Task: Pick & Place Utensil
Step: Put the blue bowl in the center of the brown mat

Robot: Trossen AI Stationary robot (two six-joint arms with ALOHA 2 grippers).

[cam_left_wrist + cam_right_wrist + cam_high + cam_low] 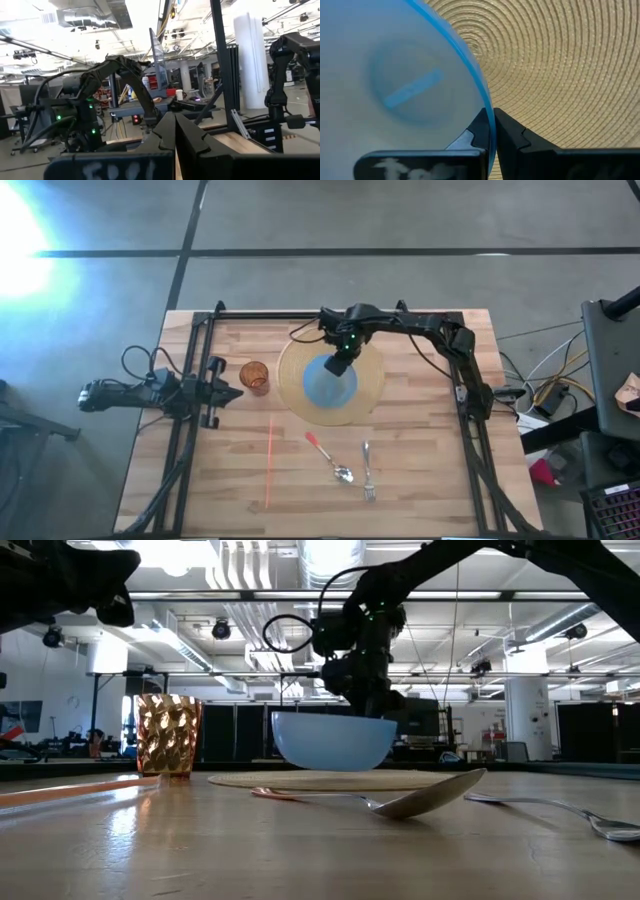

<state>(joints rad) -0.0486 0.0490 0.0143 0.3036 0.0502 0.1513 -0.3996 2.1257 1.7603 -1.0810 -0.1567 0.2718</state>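
A light blue bowl (330,385) is over a round woven placemat (372,385) at the middle of the table. My right gripper (341,364) is shut on the bowl's far rim. A spoon with a red handle (330,458) and a metal fork (368,470) lie flat on the wood nearer the front edge. My left gripper (236,392) stays shut and holds nothing at the table's left, beside an amber cup (254,376). My right gripper pinches the bowl's rim (489,116) on its far side, one finger (476,131) inside the bowl and the other finger (512,134) outside. The fingers come from above, pointing down. The bowl (335,740) stays upright, its base at the placemat (330,780); whether it rests there I cannot tell.
A thin orange strip (269,465) lies on the wood left of the spoon. Black frame rails (190,370) run along both sides of the table. Bare wood shows around the utensils and along the front edge.
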